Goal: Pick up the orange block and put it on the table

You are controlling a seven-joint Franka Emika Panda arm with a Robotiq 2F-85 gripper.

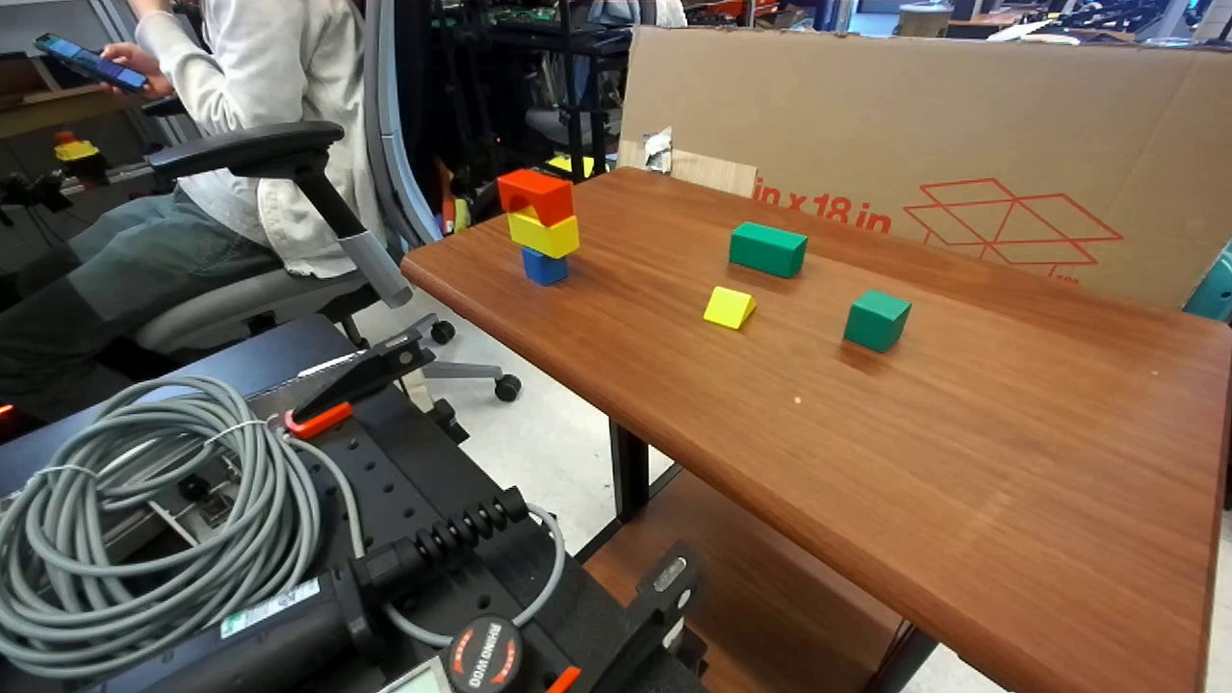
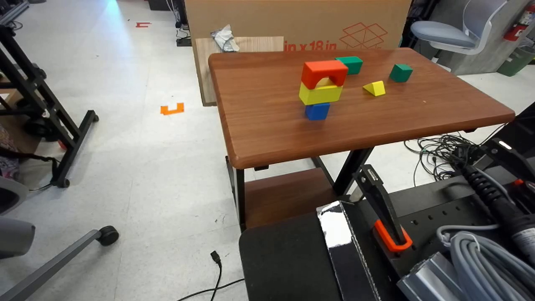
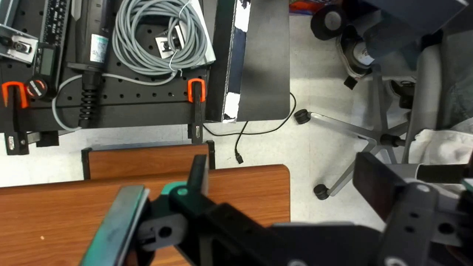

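The orange block (image 1: pixel 541 191) is an orange-red arch-shaped piece. It lies on top of a stack, on a yellow block (image 1: pixel 547 236) that rests on a blue cube (image 1: pixel 545 267). In both exterior views the stack stands upright on the reddish-brown wooden table (image 1: pixel 962 462) near one end; the orange block (image 2: pixel 318 69) and the table (image 2: pixel 267 104) show there too. In the wrist view my gripper (image 3: pixel 286 173) is wide open with nothing between its fingers, over the table's corner (image 3: pixel 255 192) and the floor. The orange block is out of the wrist view. The gripper is outside both exterior views.
A long green block (image 1: pixel 768 251), a green cube (image 1: pixel 877 320) and a yellow wedge (image 1: pixel 729 308) lie on the table. A large cardboard box (image 1: pixel 847 125) stands behind it. A black bench (image 2: pixel 288 255) with coiled cable is alongside. A person sits in a chair (image 1: pixel 241 279).
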